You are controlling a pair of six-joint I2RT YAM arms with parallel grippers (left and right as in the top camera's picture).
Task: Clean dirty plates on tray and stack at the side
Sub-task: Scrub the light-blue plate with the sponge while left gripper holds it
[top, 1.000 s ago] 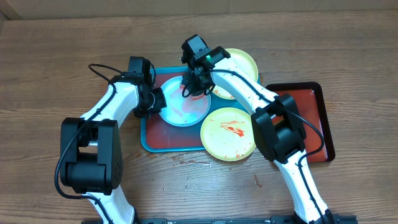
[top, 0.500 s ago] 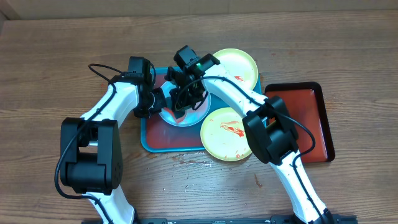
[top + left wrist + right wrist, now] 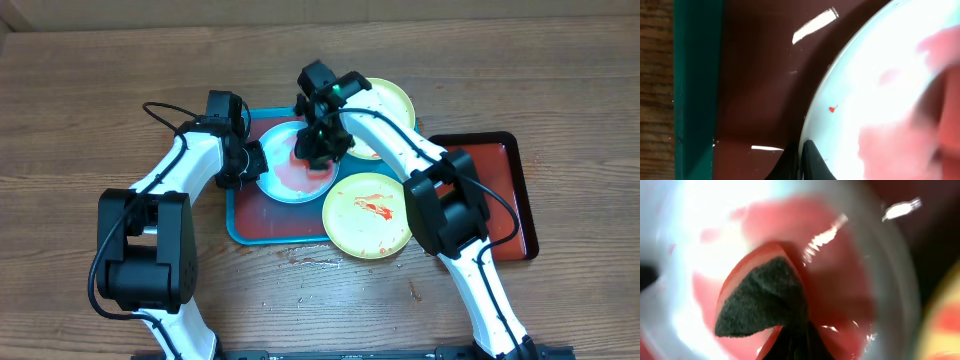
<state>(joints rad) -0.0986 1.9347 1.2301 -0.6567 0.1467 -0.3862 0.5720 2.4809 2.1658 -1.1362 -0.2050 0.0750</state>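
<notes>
right gripper (image 3: 318, 141) swung back across the blue plate (image 3: 284, 179), clamped on a sponge (image 3: 762, 300), mid-scrub while left gripper (image 3: 251, 165) pinched its rim; next likely needed more wiping over the smears.

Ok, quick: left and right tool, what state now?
Left tool: closed on the rim of the light blue plate.
Right tool: closed on a dark scrub pad over that plate.
</notes>
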